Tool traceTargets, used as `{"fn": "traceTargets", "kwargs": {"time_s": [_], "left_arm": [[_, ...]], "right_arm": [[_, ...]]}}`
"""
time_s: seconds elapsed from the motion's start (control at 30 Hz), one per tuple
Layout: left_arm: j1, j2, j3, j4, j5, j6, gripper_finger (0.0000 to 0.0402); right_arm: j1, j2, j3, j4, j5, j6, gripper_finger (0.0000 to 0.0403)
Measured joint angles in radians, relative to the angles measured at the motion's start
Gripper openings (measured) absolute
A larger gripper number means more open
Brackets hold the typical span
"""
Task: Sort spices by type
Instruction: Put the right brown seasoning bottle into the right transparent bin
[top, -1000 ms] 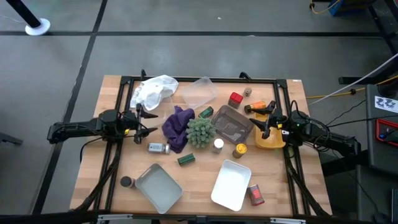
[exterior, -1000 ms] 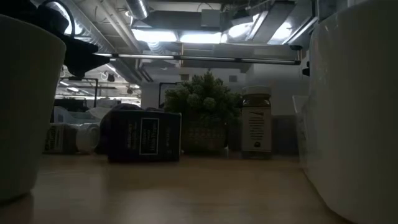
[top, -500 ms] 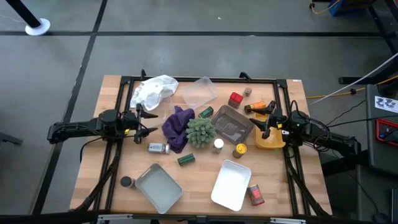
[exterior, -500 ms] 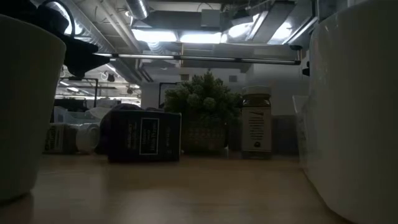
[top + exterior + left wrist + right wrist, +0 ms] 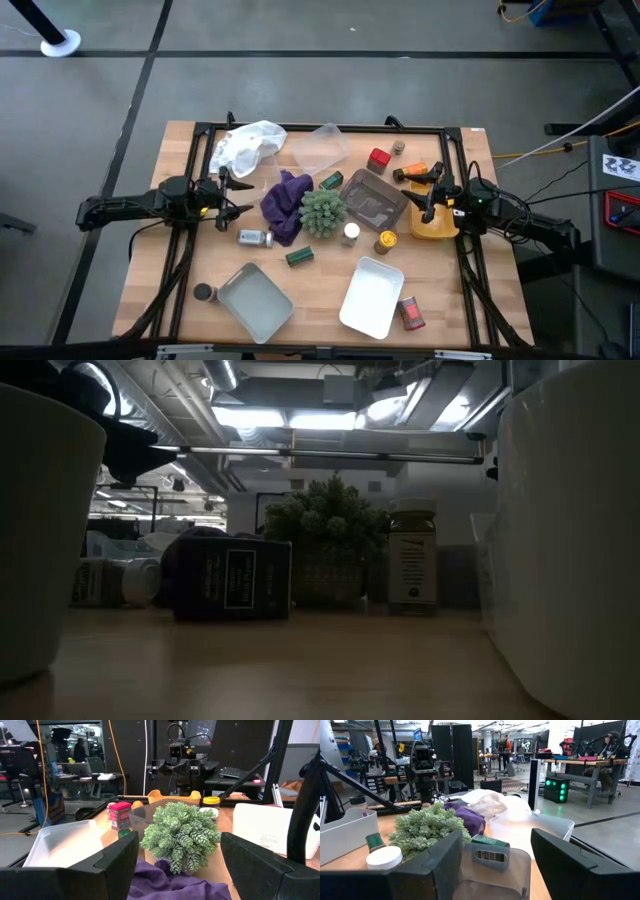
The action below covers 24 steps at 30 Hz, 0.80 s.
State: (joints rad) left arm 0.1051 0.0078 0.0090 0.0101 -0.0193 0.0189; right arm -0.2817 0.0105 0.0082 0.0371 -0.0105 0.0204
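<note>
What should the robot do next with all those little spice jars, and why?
Probably send the left gripper toward the white-capped jar lying just in front of it. Both grippers, the right gripper too, are open and empty, and the jars lie scattered, with the white trays empty.
</note>
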Motion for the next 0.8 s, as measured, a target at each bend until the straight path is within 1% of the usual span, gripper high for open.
{"fn": "traceTargets", "kwargs": {"time_s": [0.23,0.4,0.6,0.73,0.8], "left_arm": [[0.0,0.0,0.0,0.0,0.0,0.0,0.0266],[0.0,0.0,0.0,0.0,0.0,0.0,0.0266],[0.0,0.0,0.0,0.0,0.0,0.0,0.0266],[0.0,0.0,0.0,0.0,0.0,0.0,0.0266],[0.0,0.0,0.0,0.001,0.0,0.0,0.0266]], "right_arm": [[0.0,0.0,0.0,0.008,0.027,0.0,0.0237],[0.0,0.0,0.0,0.011,0.021,0.001,0.0237],[0.0,0.0,0.0,0.021,0.028,0.126,0.0237],[0.0,0.0,0.005,0.02,0.031,0.158,0.0237],[0.0,0.0,0.016,0.015,0.06,0.159,0.0237]]}}
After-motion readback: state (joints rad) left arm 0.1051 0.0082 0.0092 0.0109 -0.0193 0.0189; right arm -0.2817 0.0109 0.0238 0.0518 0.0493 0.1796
